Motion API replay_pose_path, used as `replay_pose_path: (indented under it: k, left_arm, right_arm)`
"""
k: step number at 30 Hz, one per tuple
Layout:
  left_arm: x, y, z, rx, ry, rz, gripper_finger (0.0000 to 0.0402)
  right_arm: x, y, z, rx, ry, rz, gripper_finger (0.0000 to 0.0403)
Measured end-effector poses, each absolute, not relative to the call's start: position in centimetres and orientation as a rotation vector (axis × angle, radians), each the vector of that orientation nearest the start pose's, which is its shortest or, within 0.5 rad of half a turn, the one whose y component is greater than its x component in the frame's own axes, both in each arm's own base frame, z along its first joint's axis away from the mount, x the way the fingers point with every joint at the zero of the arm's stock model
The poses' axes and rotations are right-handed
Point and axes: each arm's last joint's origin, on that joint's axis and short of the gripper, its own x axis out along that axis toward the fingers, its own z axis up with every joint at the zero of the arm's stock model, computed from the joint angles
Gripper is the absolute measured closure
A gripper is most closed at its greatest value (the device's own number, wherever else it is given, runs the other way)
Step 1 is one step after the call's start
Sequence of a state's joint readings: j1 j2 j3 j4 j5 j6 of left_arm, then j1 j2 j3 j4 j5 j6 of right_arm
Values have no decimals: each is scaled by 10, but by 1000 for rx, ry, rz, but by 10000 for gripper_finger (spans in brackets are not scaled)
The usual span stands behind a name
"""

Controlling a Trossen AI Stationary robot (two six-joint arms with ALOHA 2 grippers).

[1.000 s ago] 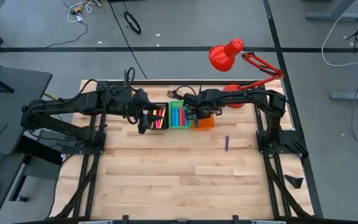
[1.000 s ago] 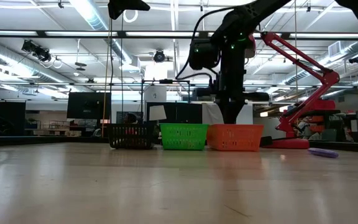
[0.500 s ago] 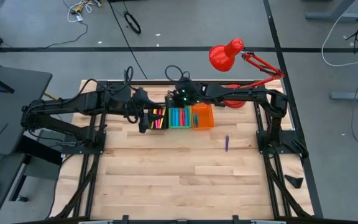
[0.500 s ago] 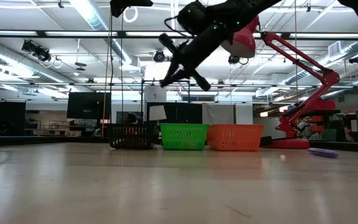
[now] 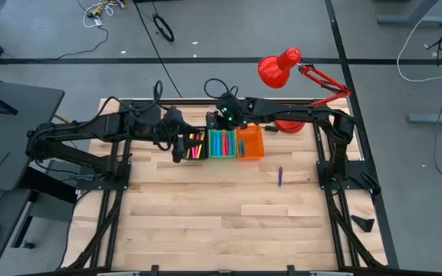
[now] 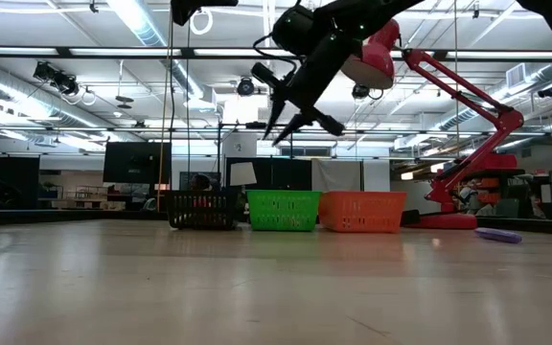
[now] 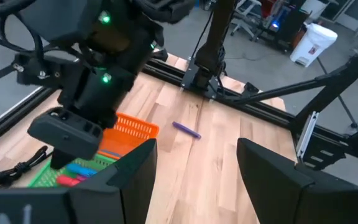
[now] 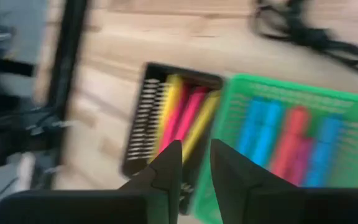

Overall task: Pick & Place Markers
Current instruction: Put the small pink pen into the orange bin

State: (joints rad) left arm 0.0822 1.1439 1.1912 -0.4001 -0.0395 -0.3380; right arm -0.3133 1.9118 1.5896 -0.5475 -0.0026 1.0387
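Note:
Three bins stand in a row near the far edge: black [image 5: 194, 144], green [image 5: 221, 143], orange [image 5: 250, 143]. Yellow and pink markers [image 8: 182, 115] lie in the black bin [image 8: 143, 118]; blue and pink-red markers [image 8: 291, 134] lie in the green bin [image 8: 353, 118]. One purple marker [image 5: 280, 177] lies flat on the table to the right of the bins, also seen as a purple marker [image 7: 186, 129]. My right gripper [image 6: 300, 129] hangs high above the green bin's far side, tilted, open by a narrow gap and empty [image 8: 194, 163]. My left gripper [image 5: 176, 149] waits open high above the black bin.
A red desk lamp [image 5: 282, 67] stands at the far right corner, its base [image 6: 448, 220] close to the orange bin [image 6: 362, 211]. Black frame rails [image 5: 328, 165] run along the table's left and right sides. Bare wood [image 5: 221, 215] stretches from the bins to the near edge.
My right gripper has risen out of the orange bin, where it pointed straight down, and has swung toward the table's left and far edge. It has tipped over to a slant high above the green bin. The bins and the purple marker have stayed put.

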Motion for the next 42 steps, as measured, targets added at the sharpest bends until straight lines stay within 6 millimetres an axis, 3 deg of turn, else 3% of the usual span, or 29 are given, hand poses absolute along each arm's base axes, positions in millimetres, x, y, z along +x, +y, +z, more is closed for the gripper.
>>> replay_pose_path:
  k: [8,19,30,42]
  left_arm:
    - [242,19,380,-345,365,113,173]
    - [236,18,381,-347,378,105,173]
    - [234,17,378,-356,417,74,173]
    - [233,17,377,-357,435,76,173]
  right_arm:
    - [397,-128,258,1184,662,-852,317]
    - [407,-119,212,1245,822,-953,317]
    - [406,-117,209,1196,803,-1033,317]
    - [413,-117,171,1160,936,-1057,317]
